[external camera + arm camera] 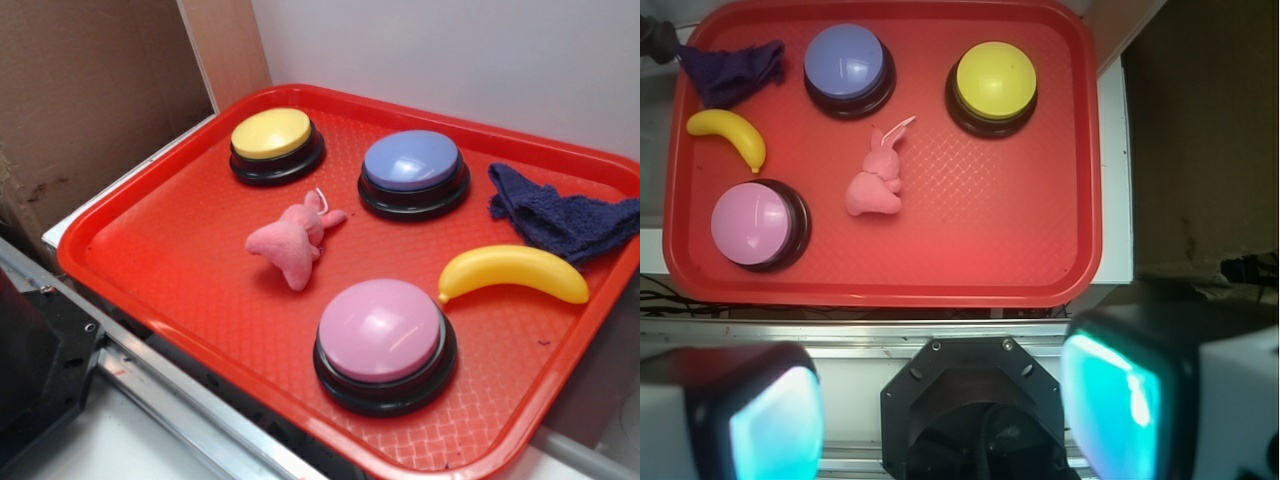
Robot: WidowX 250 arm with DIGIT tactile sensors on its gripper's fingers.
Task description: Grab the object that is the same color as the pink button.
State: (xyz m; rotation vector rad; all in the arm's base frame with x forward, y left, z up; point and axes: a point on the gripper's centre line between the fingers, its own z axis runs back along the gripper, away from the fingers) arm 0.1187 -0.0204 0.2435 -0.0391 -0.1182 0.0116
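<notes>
While the gripper (940, 420) hangs at the bottom of the wrist frame, well short of the red tray (1080, 150), its jaws stand wide apart, released, nothing between them. Task looks unstarted: no approach, no contact.

Near to far in the exterior view:
- pink button (383, 328), lower centre, nearest the tray's front rim.
- yellow banana (515, 270), right of centre, its tip just beside that button.
- the object, a pink plush animal (292, 240), centre-left, lying free on the tray floor, apart from every button; thin white loop at its far end.
- blue-purple button (412, 161) and yellow button (271, 133), upper centre and upper left.
- dark blue cloth (560, 215), upper right, bunched.

Left to do, by my reading: travel out over the plush, descend, close on it, lift.

Views differ: only the wrist frame shows the jaws; the exterior frame shows no gripper at all, but gives the domes' height and the plush's limp sprawl.
</notes>
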